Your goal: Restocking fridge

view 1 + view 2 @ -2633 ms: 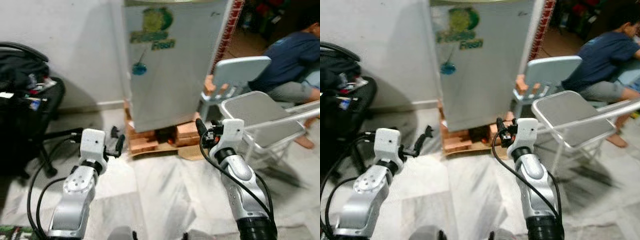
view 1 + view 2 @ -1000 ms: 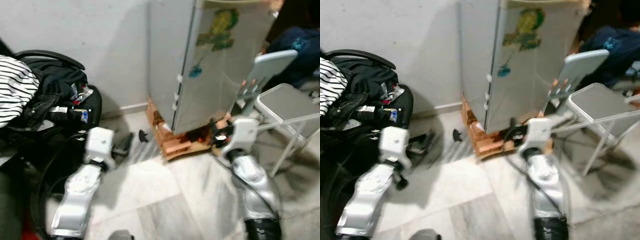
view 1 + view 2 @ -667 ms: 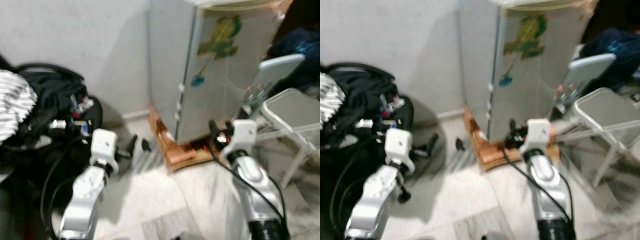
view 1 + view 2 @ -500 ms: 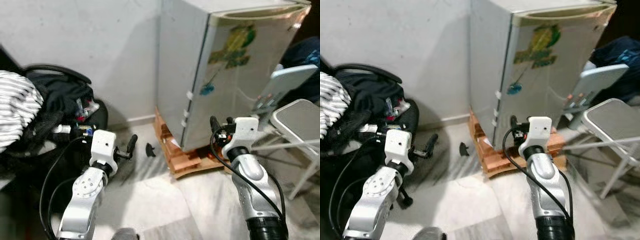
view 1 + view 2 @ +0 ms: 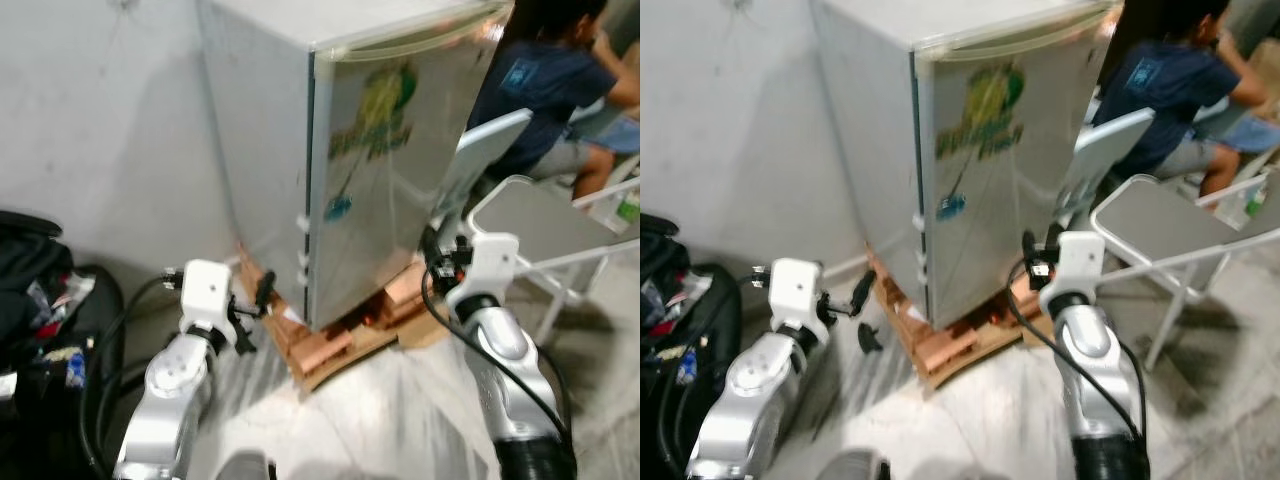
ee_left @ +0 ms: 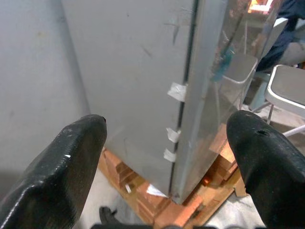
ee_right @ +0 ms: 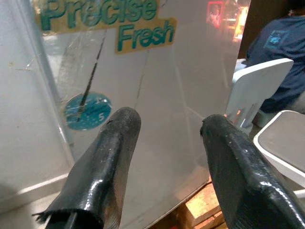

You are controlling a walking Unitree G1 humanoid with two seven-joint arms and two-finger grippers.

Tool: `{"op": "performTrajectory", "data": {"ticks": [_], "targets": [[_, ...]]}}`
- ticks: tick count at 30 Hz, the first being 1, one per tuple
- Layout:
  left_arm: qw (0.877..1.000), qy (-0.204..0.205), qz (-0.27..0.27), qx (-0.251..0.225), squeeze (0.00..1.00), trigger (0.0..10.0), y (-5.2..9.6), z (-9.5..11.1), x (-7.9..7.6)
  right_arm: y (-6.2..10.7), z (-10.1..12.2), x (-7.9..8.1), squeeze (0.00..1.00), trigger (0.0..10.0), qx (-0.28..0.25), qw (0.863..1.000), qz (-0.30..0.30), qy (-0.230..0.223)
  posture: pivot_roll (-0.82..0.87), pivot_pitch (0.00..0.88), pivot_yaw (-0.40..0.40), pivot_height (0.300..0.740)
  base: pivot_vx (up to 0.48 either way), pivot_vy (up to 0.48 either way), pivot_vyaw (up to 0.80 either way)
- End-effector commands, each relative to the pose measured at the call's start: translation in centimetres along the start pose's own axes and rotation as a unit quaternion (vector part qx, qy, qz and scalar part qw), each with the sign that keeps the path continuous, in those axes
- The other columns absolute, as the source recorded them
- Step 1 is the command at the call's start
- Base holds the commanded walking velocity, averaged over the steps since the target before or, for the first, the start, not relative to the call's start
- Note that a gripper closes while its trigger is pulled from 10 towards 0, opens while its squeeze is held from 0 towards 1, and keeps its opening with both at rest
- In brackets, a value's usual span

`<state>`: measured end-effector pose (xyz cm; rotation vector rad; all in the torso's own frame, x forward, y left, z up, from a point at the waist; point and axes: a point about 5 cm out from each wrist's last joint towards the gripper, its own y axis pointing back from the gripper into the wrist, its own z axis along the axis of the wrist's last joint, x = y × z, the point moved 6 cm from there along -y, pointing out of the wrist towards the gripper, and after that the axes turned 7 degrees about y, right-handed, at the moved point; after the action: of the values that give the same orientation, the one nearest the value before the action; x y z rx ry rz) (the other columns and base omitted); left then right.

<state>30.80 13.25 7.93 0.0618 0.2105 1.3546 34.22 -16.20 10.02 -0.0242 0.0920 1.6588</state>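
- Left eye view has both silver arms reaching forward from the bottom of the frame, elbows low, wrists raised toward the fridge (image 5: pixel 340 160).
- Left gripper (image 5: pixel 262 292) sits lower left of centre, its black fingers pointing at the fridge's lower left corner, near it but not touching.
- Left wrist view shows those fingers (image 6: pixel 57 176) spread wide apart with nothing between them, framing the fridge's corner edge.
- Right gripper (image 5: pixel 436 248) sits right of centre, level with the lower right edge of the fridge door; whether it touches the door cannot be told.
- Right wrist view shows its fingers (image 7: pixel 107 162) spread and empty, aimed at the door's "Precise Fresh" lettering and a round blue sticker (image 7: pixel 86 110).
- Fridge fills the upper centre of the frame: a small grey-silver box, door shut, with a yellowed strip along the door's top edge and a green-and-yellow logo (image 5: pixel 378 115) on the front.
- Bits of white tape (image 6: pixel 177 91) cross the seam between side wall and door.
- Fridge stands on a base of reddish bricks (image 5: pixel 325 352) on the pale floor (image 5: pixel 380 430), against a white wall (image 5: pixel 100 120).
- Grey folding chair (image 5: pixel 540 225) stands just right of the fridge; behind it, upper right, sits a person in a dark blue shirt (image 5: pixel 535 85).
- Black bag (image 5: pixel 40 320) lies at the left edge.
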Motion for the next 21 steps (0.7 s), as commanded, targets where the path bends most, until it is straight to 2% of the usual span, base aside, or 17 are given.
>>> {"op": "performTrajectory", "data": {"ticks": [1,3,7,14,18,21], "targets": [[1.0,-0.005,0.003,0.001,0.0,10.0,0.1,0.04,0.29,0.11,-0.15,0.28,0.0,10.0,0.003,1.0,0.001,-0.004,0.1,0.016,-0.026,0.74,0.0,0.48,-0.8],[1.0,-0.006,0.002,-0.001,0.0,10.0,0.11,0.13,0.22,0.11,-0.18,0.27,0.0,10.0,0.004,1.0,0.001,-0.004,0.1,0.016,-0.026,0.74,0.0,0.48,-0.8],[1.0,-0.008,-0.003,-0.005,0.0,10.0,0.15,0.29,0.08,0.12,-0.14,0.23,0.0,10.0,0.003,1.0,0.001,-0.004,0.1,0.018,-0.026,0.74,0.0,0.0,-0.75],[1.0,-0.002,-0.008,-0.005,0.0,10.0,0.13,0.37,-0.01,0.24,-0.1,0.18,0.0,10.0,0.004,1.0,-0.002,-0.002,0.1,0.022,-0.026,0.74,0.0,0.0,0.0],[1.0,-0.009,-0.01,-0.01,0.0,10.0,-0.06,0.74,0.27,0.44,-0.21,0.18,0.0,10.0,0.008,1.0,-0.003,-0.003,0.09,0.026,-0.022,0.74,0.0,0.0,-0.41],[1.0,-0.015,-0.016,-0.012,0.0,10.0,-0.1,0.86,0.18,0.57,-0.34,0.22,0.0,10.0,0.009,1.0,-0.002,-0.003,0.09,0.028,-0.021,0.74,0.0,0.404,-0.41]]}}
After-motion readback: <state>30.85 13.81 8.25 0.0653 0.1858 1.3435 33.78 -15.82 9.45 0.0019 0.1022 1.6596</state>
